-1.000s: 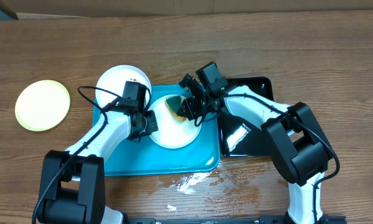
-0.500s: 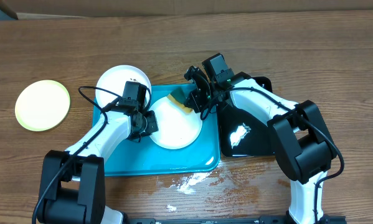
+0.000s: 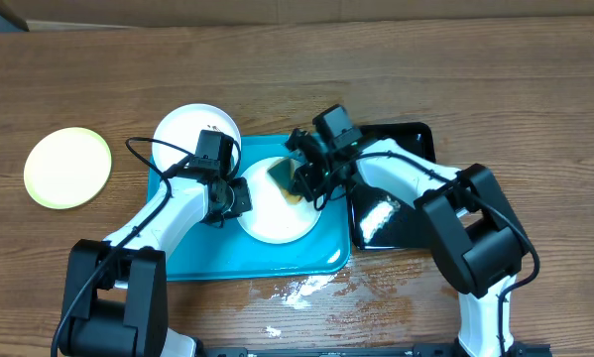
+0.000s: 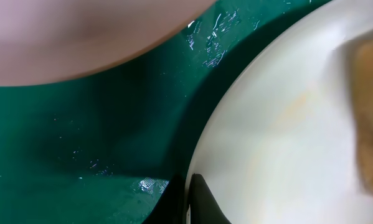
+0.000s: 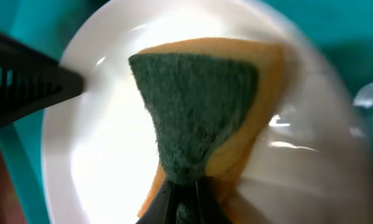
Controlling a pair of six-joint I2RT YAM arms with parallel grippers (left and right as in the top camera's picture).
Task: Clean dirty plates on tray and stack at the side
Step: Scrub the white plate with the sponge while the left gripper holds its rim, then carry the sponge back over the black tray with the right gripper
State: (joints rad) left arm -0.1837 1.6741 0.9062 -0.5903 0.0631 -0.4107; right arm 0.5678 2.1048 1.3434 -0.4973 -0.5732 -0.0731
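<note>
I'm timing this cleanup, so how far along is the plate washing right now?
Looks done: the yellow-green plate lies off the tray, out on the table. In hand: the right pincer presses a sponge onto the centre white plate while the left pincer grips its rim. Left: the speckled white plate at the tray's far corner, then stacking.

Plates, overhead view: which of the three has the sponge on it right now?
The white plate in the middle of the turquoise tray, under the sponge; the other white plate and the yellow-green plate lie to its left.
</note>
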